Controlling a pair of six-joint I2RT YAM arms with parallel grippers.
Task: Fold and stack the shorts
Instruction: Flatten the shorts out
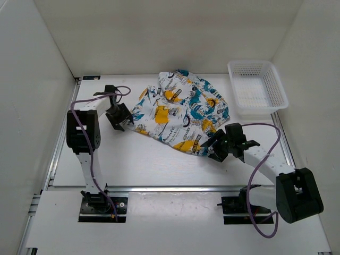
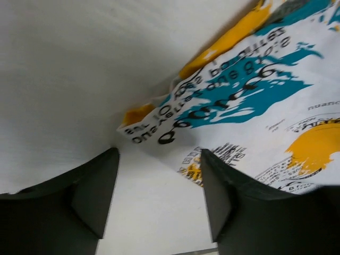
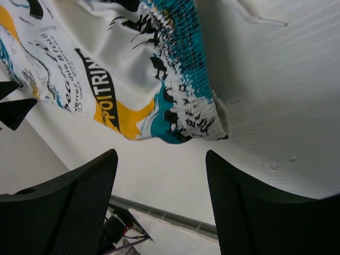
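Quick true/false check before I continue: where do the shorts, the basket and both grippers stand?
1. The shorts lie crumpled on the table, not folded. True.
2. The left gripper is shut on the shorts. False: it is open, with the shorts' corner between the jaws.
3. The shorts are inside the basket. False: they lie on the table to its left.
4. The right gripper is open beside the shorts' near corner. True.

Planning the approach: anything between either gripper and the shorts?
Nothing visible. The left gripper is open at the shorts' left edge, the right gripper open at their near-right corner; nothing lies between. The basket sits apart.
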